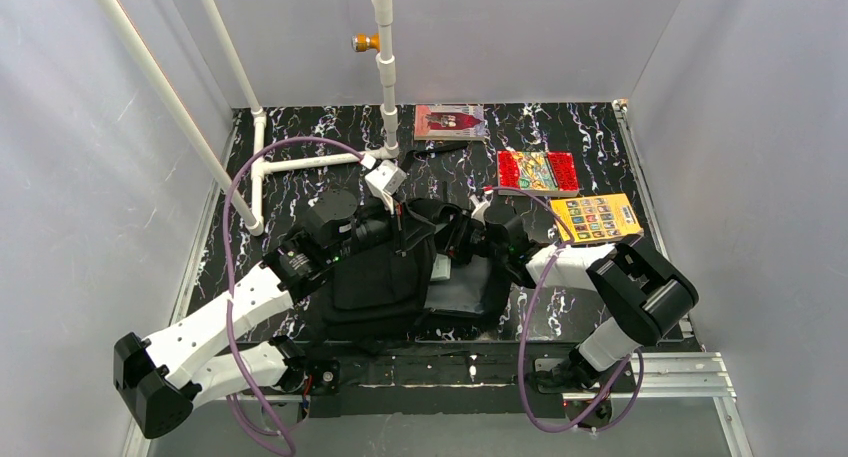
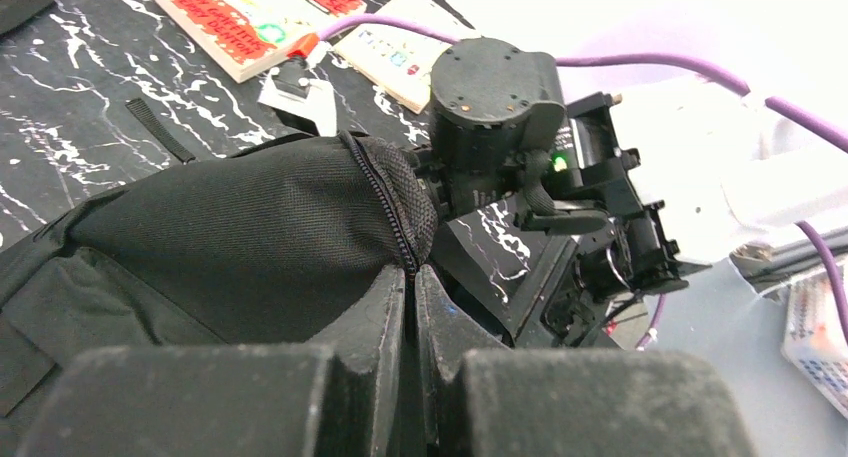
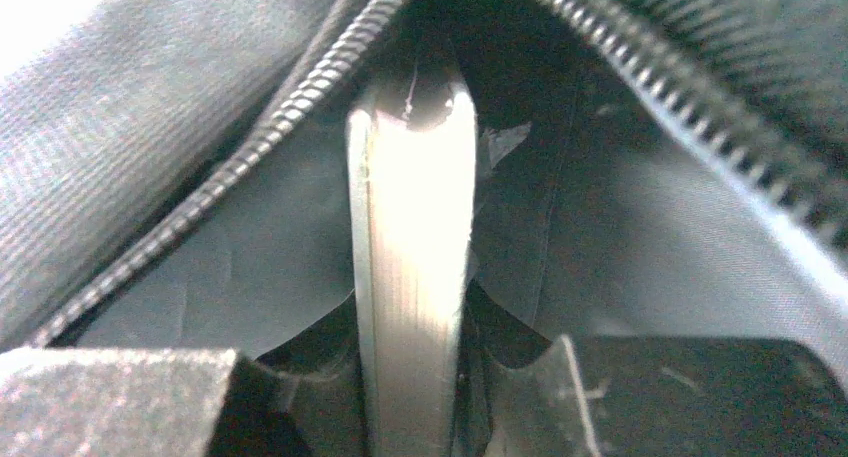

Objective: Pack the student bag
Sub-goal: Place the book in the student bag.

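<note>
- Black student bag [image 1: 370,277] lay near the arm bases, between both arms; left gripper [image 2: 412,287] was pinched shut on its zip edge.
- Inside the mouth, right gripper [image 3: 410,397] clasped a book [image 3: 410,257]; it should slide straight, clear of the zip teeth.
- Farther back lay a red book [image 1: 538,171] and a yellow book [image 1: 597,218].

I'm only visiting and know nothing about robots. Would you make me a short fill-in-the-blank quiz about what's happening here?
1. The right end effector holds a ___ edge-on inside the open student bag.
2. The left end effector is shut on the bag's fabric beside its ___.
3. The loose book nearest the right arm has a ___ cover.
Missing words: book; zipper; yellow.
</note>
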Tool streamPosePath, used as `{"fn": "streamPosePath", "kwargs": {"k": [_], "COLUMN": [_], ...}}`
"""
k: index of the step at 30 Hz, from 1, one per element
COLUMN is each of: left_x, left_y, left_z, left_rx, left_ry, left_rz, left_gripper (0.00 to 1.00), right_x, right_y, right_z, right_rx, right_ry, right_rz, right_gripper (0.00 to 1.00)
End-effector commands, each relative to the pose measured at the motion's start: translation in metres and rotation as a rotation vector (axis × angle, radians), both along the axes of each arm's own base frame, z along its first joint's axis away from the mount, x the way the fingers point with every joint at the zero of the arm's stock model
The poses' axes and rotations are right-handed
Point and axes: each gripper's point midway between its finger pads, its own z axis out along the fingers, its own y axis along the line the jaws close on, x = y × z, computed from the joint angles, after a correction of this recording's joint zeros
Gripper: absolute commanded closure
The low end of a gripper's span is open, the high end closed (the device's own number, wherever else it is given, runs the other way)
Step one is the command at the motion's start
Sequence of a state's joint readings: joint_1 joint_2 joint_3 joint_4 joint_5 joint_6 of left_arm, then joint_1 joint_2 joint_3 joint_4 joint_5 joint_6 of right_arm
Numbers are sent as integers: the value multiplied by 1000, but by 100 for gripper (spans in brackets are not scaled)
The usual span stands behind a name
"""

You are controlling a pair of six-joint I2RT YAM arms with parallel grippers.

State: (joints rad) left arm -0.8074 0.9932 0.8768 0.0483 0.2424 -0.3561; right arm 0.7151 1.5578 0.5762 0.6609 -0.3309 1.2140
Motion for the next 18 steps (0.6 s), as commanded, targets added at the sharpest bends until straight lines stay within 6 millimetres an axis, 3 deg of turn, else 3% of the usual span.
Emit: {"fn": "streamPosePath", "kwargs": {"k": [1,4,9,13,18], "left_x": [26,35,38,30,16], "left_y": [5,3,-1,7,25], "left_z": [34,38,43,22,-3], "left_rx": [-46,6,33,101,174], "left_ry": [-93,-91,-124,-120,-155], "left_rz": [127,139,116,86,45], "left_gripper": [100,100,100,100,100], "right_x": [34,47,57,47,14], "right_y": [10,10,21,32,38], "right_z": [81,94,100,78,46], "right_rx": [177,162,139,134,123], "right_ry": [-277,-332,-354,-297,-184], "right_rz": [-93,-138,-116,-25,159], "right_gripper": [99,99,99,99,99]}}
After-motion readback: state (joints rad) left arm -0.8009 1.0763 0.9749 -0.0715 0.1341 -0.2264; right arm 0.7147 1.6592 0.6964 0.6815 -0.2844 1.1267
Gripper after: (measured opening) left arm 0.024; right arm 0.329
